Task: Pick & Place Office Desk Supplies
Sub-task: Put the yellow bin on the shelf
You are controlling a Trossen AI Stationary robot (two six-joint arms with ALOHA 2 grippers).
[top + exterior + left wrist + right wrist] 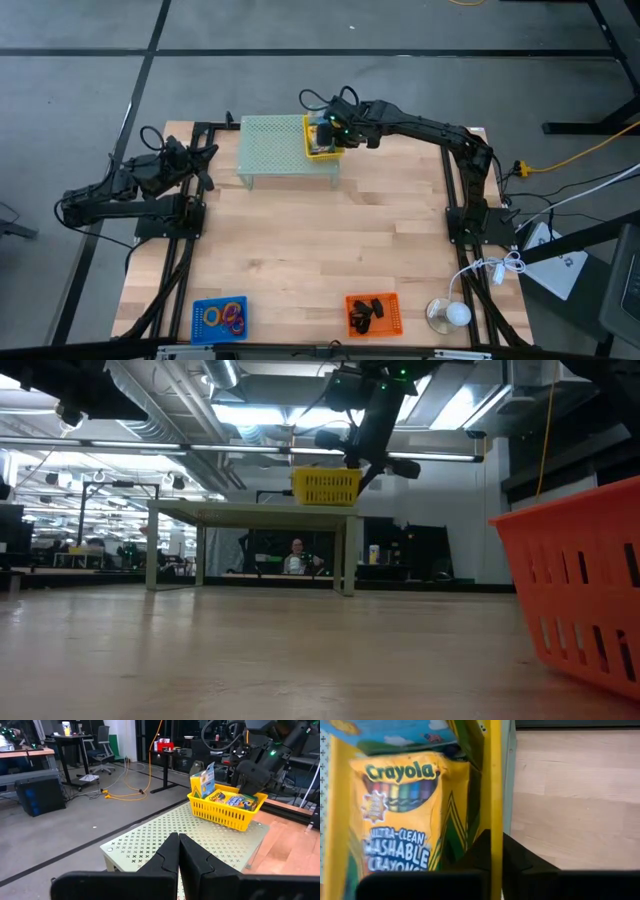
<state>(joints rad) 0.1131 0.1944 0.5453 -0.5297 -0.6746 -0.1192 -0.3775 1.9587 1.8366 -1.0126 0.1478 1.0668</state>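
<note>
Right gripper [330,135]: fingers seemingly pinching the rim of the yellow basket [322,150] on the mesh riser [272,147].
Left gripper [207,160]: closed, empty.
Crayon boxes [235,800]: inside basket.

The right arm stretches across the table's far side, its gripper [327,133] angled down, the dark fingers [487,852] pinched close together. The left arm sits folded at the left edge, its gripper [178,851] raised and level, fingers pressed tight together.

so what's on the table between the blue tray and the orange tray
Nothing: in the high view only bare wood lies between the blue tray and the orange tray.
</note>
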